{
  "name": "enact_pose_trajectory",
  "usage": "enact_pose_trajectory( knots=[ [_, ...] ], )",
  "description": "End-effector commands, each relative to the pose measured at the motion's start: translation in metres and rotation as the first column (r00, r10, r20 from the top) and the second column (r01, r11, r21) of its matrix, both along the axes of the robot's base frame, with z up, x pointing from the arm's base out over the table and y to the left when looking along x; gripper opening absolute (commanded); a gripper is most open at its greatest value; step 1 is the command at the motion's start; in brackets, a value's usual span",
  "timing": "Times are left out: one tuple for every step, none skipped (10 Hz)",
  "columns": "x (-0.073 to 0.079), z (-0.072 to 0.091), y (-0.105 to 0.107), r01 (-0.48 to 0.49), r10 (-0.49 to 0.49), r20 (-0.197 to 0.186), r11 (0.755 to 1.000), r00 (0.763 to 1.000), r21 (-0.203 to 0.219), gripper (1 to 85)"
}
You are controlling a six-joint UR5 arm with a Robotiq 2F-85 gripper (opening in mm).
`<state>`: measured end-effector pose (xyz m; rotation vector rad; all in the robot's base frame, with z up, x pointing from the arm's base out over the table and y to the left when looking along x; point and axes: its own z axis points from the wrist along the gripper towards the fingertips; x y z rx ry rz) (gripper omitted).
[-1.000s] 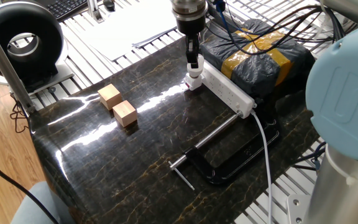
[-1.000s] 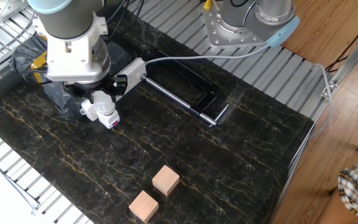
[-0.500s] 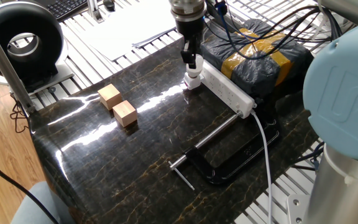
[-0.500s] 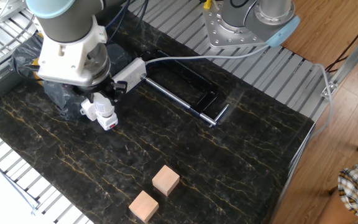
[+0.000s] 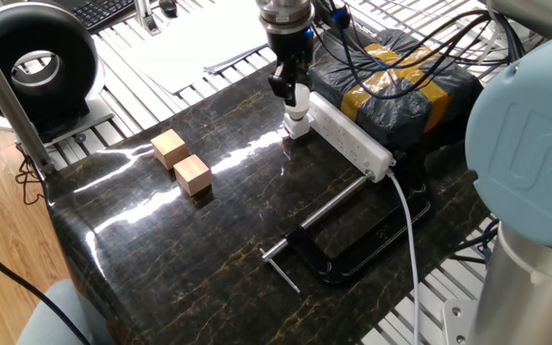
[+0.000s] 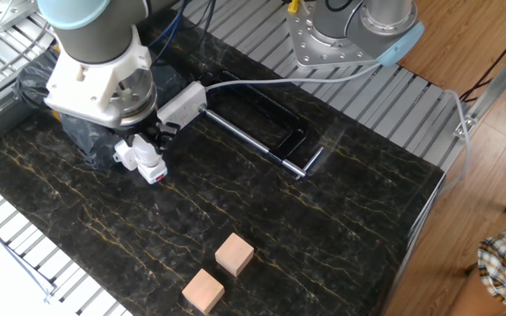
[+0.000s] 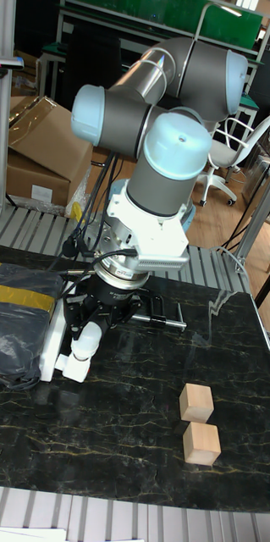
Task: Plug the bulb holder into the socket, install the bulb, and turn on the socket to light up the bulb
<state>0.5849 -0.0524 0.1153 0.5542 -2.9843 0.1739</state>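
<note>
**A:** Where's the bulb [image 5: 298, 95] relative to the socket [image 5: 350, 140]?

**B:** At the socket's far end from the cable, sitting on top of the bulb holder [image 5: 297, 126], which I read as already plugged in at that end outlet. In the other fixed view the white stack shows just beside the strip's end, bulb [image 6: 133, 151] over holder [image 6: 154, 168].

**A:** And the gripper [image 5: 287, 86]?

**B:** Its fingers are around the bulb. I can't tell from here whether they're pinching it or have slackened. What's changed over the last second: the wrist has rotated. The fingers sat straight above the bulb before and now they're turned off to one side, while bulb and holder haven't shifted along the socket.

**A:** So I'm screwing it in?

**B:** That's my reading: a twist in progress, the bulb going into the holder's thread. Not lit yet; the switch step is still ahead. The wooden cubes [image 5: 181, 162] and the black clamp [image 5: 333, 240], well away from the socket's end, are untouched.
</note>
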Motion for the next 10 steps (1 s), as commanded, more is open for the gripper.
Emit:
enact_pose_trajectory(
  knots=[
    [0.003, 0.002, 0.003, 0.057, -0.057, 0.017, 0.998, 0.998, -0.001, 1.3],
    [0.003, 0.002, 0.004, 0.05, -0.05, 0.016, 0.999, 0.999, -0.004, 1.7],
    [0.004, 0.002, 0.004, 0.023, -0.023, 0.019, 1.0, 1.0, -0.002, 3.0],
    [0.006, 0.002, 0.009, -0.002, 0.001, 0.02, 1.0, 1.0, 0.015, 10.3],
    [0.008, 0.002, 0.009, -0.01, 0.01, 0.025, 1.0, 1.0, 0.015, 15.7],
    [0.01, 0.001, 0.009, -0.02, 0.02, 0.031, 1.0, 0.999, 0.02, 20.3],
    [0.01, 0.001, 0.008, -0.031, 0.03, 0.029, 0.999, 0.999, 0.022, 25.3],
    [0.011, 0.001, 0.008, -0.052, 0.051, 0.034, 0.998, 0.998, 0.029, 36.7],
    [0.012, 0.001, 0.008, -0.064, 0.063, 0.038, 0.998, 0.997, 0.029, 41.7],
    [0.013, 0.001, 0.008, -0.074, 0.073, 0.041, 0.997, 0.996, 0.031, 45.7]
  ],
)
